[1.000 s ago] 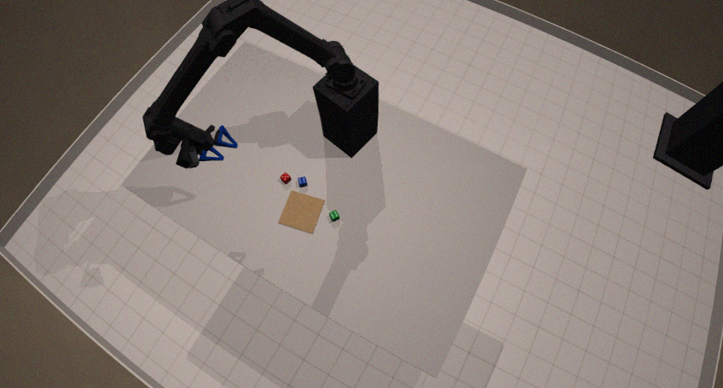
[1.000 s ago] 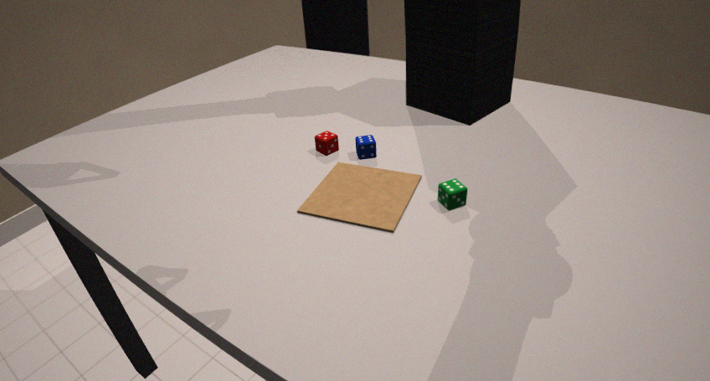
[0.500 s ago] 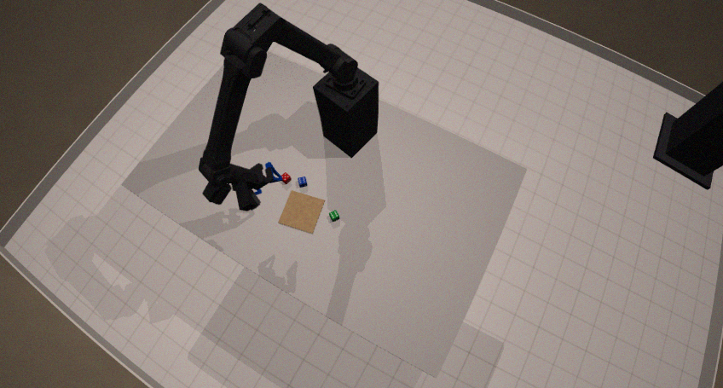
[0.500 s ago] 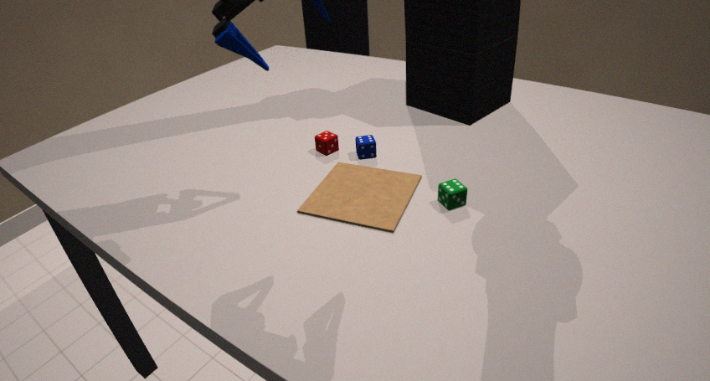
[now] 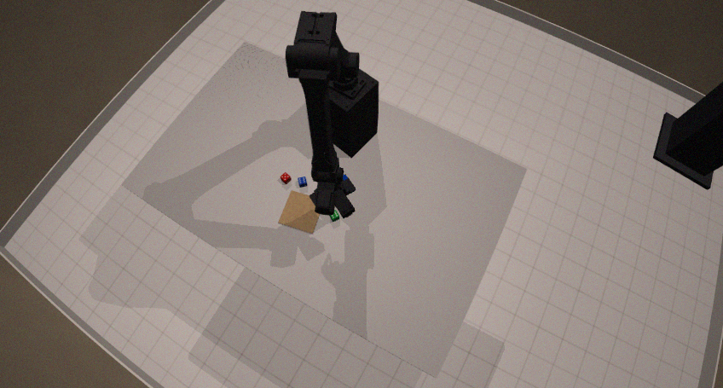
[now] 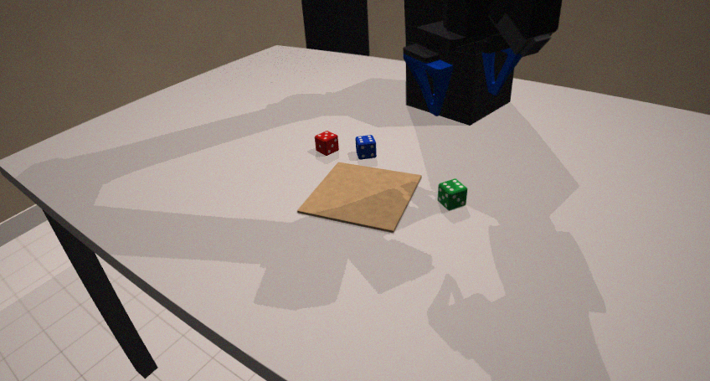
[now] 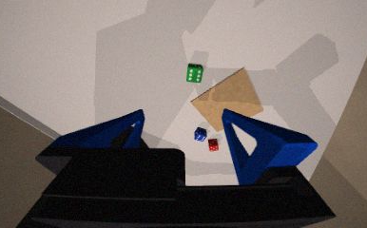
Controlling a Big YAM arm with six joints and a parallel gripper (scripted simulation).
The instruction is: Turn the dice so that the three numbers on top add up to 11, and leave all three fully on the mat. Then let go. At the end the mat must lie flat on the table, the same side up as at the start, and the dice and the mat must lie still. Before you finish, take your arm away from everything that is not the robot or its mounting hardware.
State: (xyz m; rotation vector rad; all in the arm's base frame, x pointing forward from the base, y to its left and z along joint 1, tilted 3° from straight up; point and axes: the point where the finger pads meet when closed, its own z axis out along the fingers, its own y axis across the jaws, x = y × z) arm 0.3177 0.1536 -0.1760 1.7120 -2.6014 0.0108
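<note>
The pincer (image 5: 344, 194) (image 6: 465, 74) (image 7: 183, 113) is spread wide above the table. In the exterior view, around the mat (image 6: 356, 195), the red die (image 6: 326, 142) sits at eleven o'clock, blue die (image 6: 366, 146) at twelve, green die (image 6: 452, 193) at three. No lettering is readable.

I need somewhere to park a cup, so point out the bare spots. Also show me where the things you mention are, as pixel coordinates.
Bare tabletop lies between the mat (image 5: 297, 212) (image 6: 356, 195) (image 7: 233, 95) and the table's near edge, though shadowed. It's crowded behind the mat, where the red die (image 5: 286, 177) (image 6: 326, 143) (image 7: 213, 144) and blue die (image 5: 302, 181) (image 6: 366, 147) (image 7: 200, 134) sit.
</note>
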